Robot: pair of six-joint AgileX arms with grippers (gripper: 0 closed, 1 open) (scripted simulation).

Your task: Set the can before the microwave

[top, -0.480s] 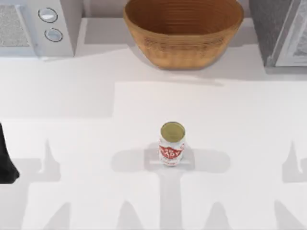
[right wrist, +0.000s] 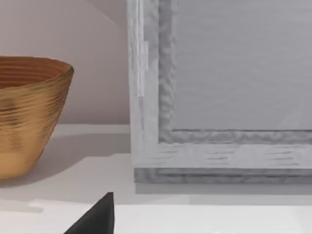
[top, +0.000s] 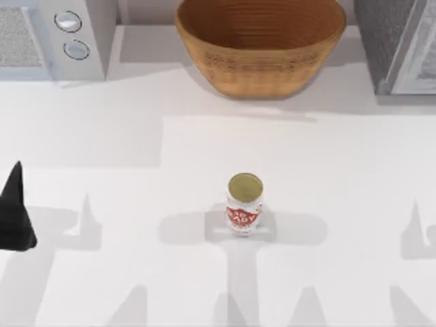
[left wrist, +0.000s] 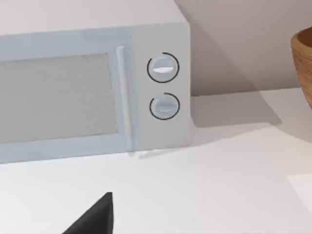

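One can [top: 244, 204], upright, mid-table. One microwave [top: 51, 41], bearing two round knobs [top: 67, 21], at the table's [top: 136, 272] far left. One woven basket [top: 260, 44], far centre. One dark speckled box [top: 398, 44], far right. One dark gripper tip [top: 15, 211], at the left edge.

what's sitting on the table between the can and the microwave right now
Nothing: in the top view, bare white table runs from the can to the microwave.
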